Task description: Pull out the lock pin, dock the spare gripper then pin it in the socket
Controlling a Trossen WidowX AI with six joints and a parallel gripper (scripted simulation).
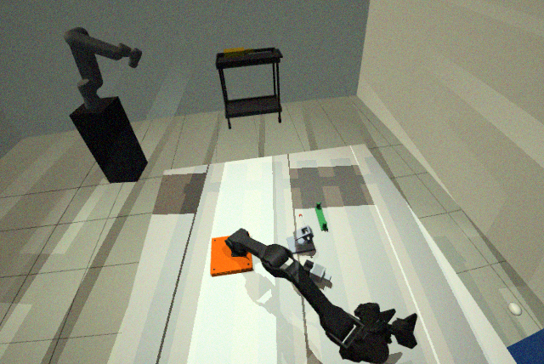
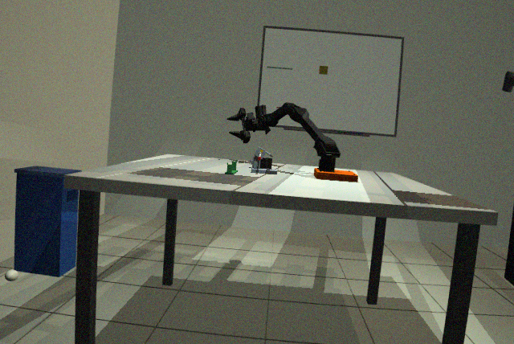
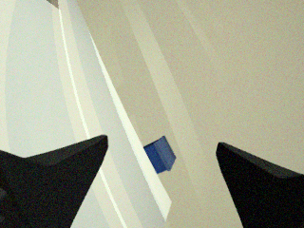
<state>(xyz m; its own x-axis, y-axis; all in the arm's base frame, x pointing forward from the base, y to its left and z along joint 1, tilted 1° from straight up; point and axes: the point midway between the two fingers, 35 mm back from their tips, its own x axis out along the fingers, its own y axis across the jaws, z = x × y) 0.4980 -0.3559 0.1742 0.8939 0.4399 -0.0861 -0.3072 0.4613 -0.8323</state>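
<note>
My gripper (image 1: 405, 312) (image 2: 228, 125) (image 3: 162, 145) is open and empty, high above the table and well away from the mount. The grey mount (image 1: 303, 241) stands on the table beside the arm; in the exterior view its base plate (image 2: 265, 171) shows. A small red end (image 1: 300, 215) (image 2: 259, 158), seemingly of the lock pin, shows on the mount's far side in the top view; its shaft and its fit in the socket are too small to make out. The spare gripper (image 1: 317, 269), a light grey body with a dark end, lies on the table apart from the mount.
A green holder (image 1: 321, 217) (image 2: 231, 167) with raised ends stands near the mount. The orange base plate (image 1: 222, 261) (image 2: 336, 174) carries the arm. The table edge (image 3: 128, 125) and a blue bin (image 3: 160, 155) (image 2: 39, 222) beyond it show below the fingers.
</note>
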